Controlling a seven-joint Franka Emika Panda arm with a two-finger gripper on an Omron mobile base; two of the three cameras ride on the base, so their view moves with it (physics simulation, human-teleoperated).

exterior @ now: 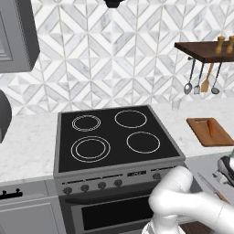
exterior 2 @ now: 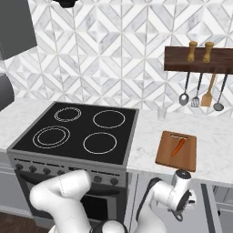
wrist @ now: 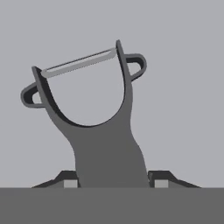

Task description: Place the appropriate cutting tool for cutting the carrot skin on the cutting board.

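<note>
The cutting tool [wrist: 103,131] is a dark-grey Y-shaped peeler with a pale blade across its fork. It lies on a flat grey surface in the hand view. My gripper [wrist: 114,181] is shut on its handle, one fingertip [wrist: 70,180] pressed to each side. In the right base view my white hand [exterior 2: 182,193] reaches down over an open grey drawer [exterior 2: 207,205] below the counter, just in front of the cutting board [exterior 2: 187,157]. The carrot [exterior 2: 178,146] lies on that brown board, which is also in the left base view [exterior: 221,137] with the carrot [exterior: 210,128].
A black four-burner stove [exterior 2: 77,132] sits left of the board. A small glass [exterior 2: 161,113] stands at the wall. A dark shelf [exterior 2: 200,61] above holds two shakers, with a ladle, spatulas and a spoon [exterior 2: 184,98] hanging beneath it.
</note>
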